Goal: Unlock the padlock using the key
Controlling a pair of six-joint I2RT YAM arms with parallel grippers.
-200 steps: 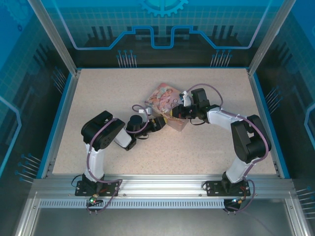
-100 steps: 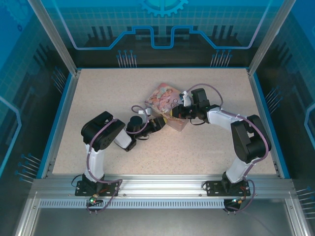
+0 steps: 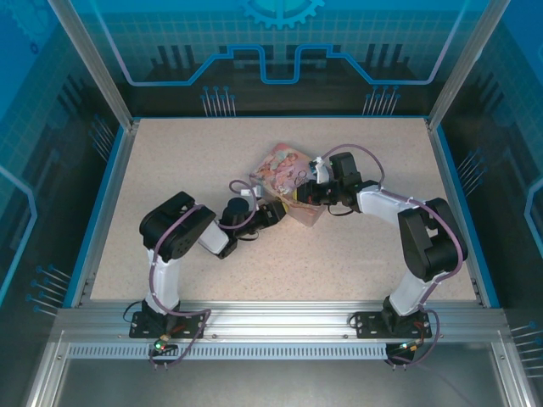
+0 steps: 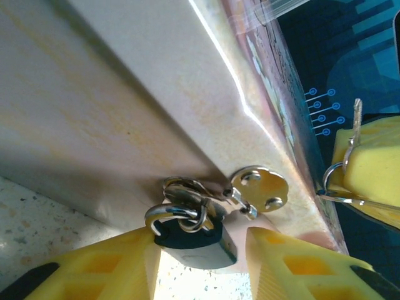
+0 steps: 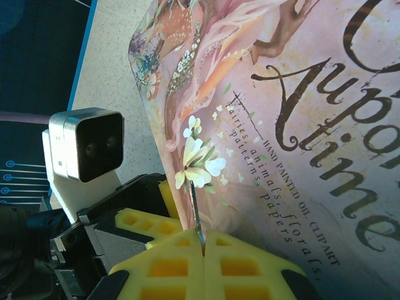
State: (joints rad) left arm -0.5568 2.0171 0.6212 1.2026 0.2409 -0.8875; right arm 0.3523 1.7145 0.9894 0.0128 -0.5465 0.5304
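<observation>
The padlock (image 4: 190,245) hangs locked on the hasp (image 4: 259,187) of the pink box (image 4: 125,94), between the left gripper's (image 4: 201,232) parted jaws, unclamped. The right gripper (image 5: 204,236) pinches the key (image 5: 194,206) at its fingertips, apart from the lock. Gripping, inserting and turning remain.

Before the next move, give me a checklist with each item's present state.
1. Grip on key by right gripper: ok.
2. Fingers of left gripper flank padlock: ok.
3. Firm clamp on padlock: not ok.
4. Shackle hooked through the hasp: ok.
5. Keyhole in sight: cannot tell.
6. Key lined up with padlock: not ok, held apart from it, by the pink box lid.
</observation>
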